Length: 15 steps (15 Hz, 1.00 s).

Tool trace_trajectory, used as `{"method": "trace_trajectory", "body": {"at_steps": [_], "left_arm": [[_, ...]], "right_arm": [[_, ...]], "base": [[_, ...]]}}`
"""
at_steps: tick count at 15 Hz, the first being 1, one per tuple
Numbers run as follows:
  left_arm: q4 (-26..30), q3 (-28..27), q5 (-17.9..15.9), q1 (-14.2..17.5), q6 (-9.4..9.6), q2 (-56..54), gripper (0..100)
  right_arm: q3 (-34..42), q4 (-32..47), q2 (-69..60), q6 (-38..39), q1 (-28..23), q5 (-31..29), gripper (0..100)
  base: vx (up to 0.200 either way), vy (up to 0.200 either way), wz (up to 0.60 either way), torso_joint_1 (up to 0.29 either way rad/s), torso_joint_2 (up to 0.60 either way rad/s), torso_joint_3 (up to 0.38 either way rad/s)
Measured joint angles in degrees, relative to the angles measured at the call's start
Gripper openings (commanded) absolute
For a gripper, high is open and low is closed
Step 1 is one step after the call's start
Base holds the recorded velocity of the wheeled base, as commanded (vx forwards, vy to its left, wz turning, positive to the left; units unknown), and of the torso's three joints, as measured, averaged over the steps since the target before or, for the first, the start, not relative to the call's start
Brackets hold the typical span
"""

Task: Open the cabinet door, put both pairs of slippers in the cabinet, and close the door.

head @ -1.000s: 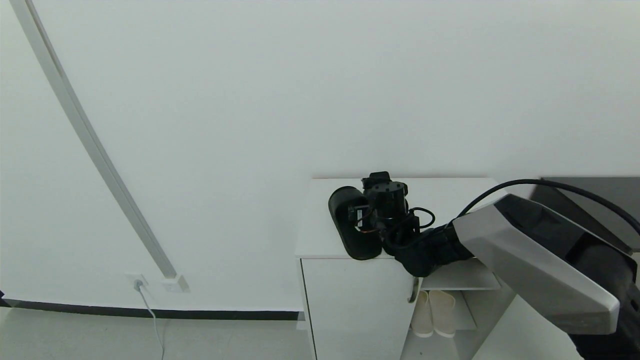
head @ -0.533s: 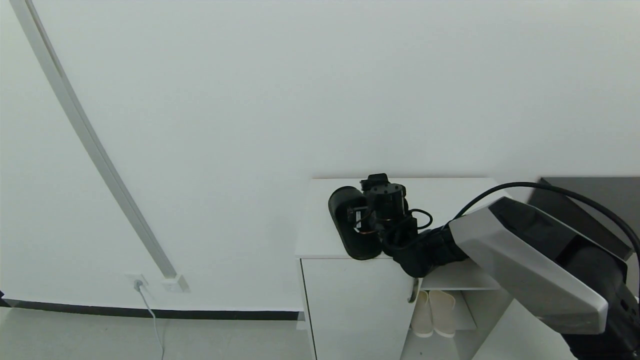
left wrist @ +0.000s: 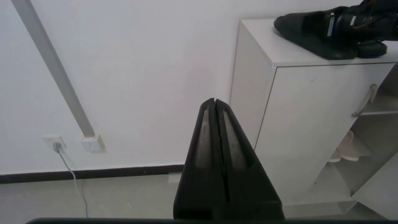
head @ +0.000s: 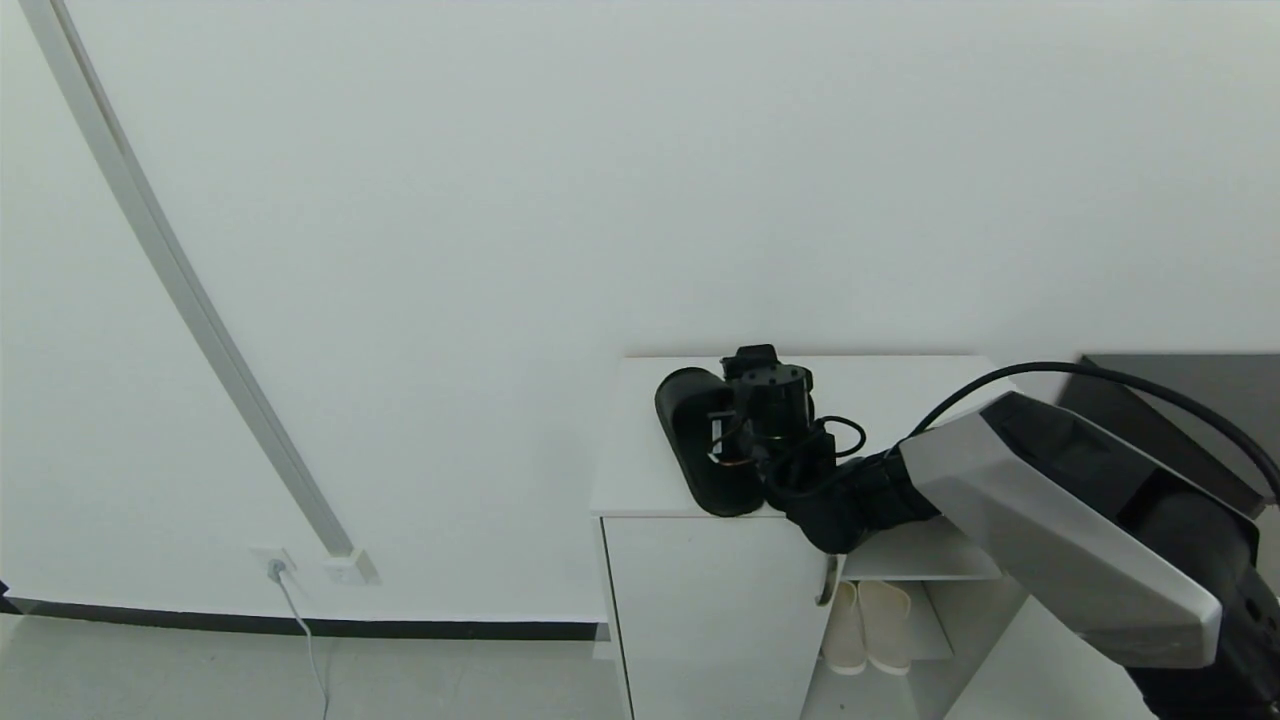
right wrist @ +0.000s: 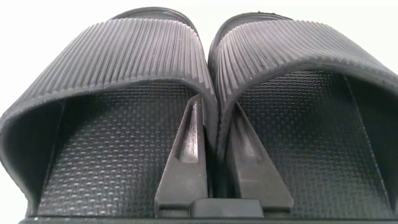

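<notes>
Atop the cabinet point(head: 640, 485), the right claw point(right wrist: 214, 106) grips the black slippers point(right wrist: 118, 143).

The right arm point(head: 1050, 500) shifts its grey forearm a little left and lower, then eases partway back. Its wrist moves a touch leftward, and the black slippers point(head: 700, 450) pinched in the right gripper point(right wrist: 215, 106) slide very slightly left on the cabinet top point(head: 900, 385).

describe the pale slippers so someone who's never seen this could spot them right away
Find the white cabinet; its right half stands open. On a lower shelf inside sit the cream slippers, side by side. They are pale and shelved, unlike the black pair on the cabinet's top.
</notes>
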Motion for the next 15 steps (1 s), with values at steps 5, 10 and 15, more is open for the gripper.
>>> {"method": "trace_trajectory", "body": {"at_steps": [5,10,15], "left_arm": [[0.02,0.00,0.00,0.00,0.00,0.00,0],[0.00,0.00,0.00,0.00,-0.02,0.00,0],[0.02,0.00,0.00,0.00,-0.02,0.00,0]], "right_arm": [[6.51,-0.09,-6.11,0.16,1.50,0.68,0],[17.58,-0.39,-14.93,0.40,4.00,2.05,0],[31.70,-1.95,-25.88,0.57,7.09,4.46,0]], "base": [[0.000,0.000,0.00,0.000,0.00,0.000],[0.000,0.000,0.00,0.000,0.00,0.000],[0.000,0.000,0.00,0.000,0.00,0.000]]}}
